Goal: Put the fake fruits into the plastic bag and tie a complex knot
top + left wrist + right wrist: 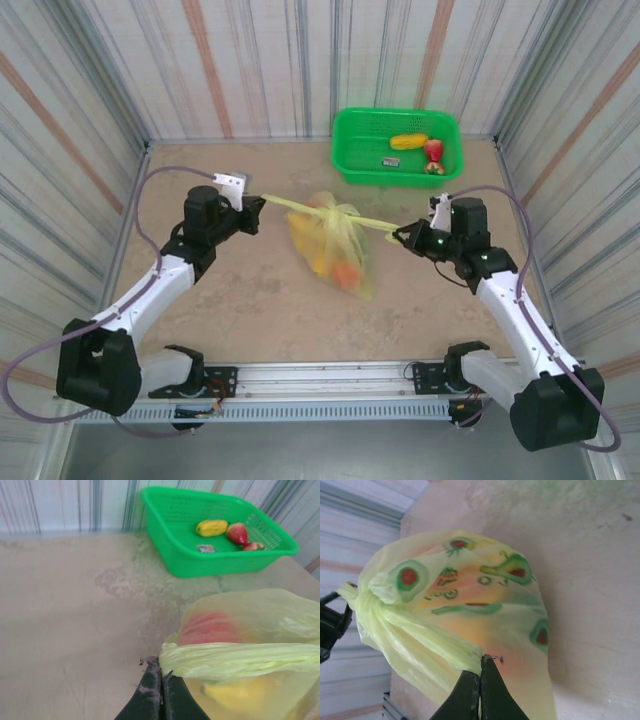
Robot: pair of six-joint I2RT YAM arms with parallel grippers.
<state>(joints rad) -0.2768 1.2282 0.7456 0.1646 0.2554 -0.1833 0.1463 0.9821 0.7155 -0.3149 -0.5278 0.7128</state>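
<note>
Yellow-green plastic bag point(335, 245): sits mid-worktop between the two arms. It's thin see-through film with round green prints, and the mouth is gathered up top.
Knot point(331, 211): bunched at the top of the bag, with one strip running out to each side.
In the bag: fake fruits point(343, 270) show through the film. There's something reddish point(210, 627), a yellow banana-ish shape point(235, 692) and orange tones lower down. Can't count them, tbh.
Left gripper point(258, 207): jaws pinched tight on the left strip, which is pulled pretty taut.
Right gripper point(400, 235): same deal, jaws closed on the right strip.
Green mesh basket point(350, 165): far side, right of centre, up against the back wall and well apart from the bag.
In the basket: a yellow fruit point(408, 141), a red one point(434, 150) with a smaller piece point(434, 168) just beside it, and a little flat grey thing point(390, 161) on the bottom.
Worktop point(230, 290): beige, with a mottled stone look.
Room: striped panel walls point(250, 60) on three sides, and a metal rail point(320, 375) along the near edge where the arm bases sit.
</note>
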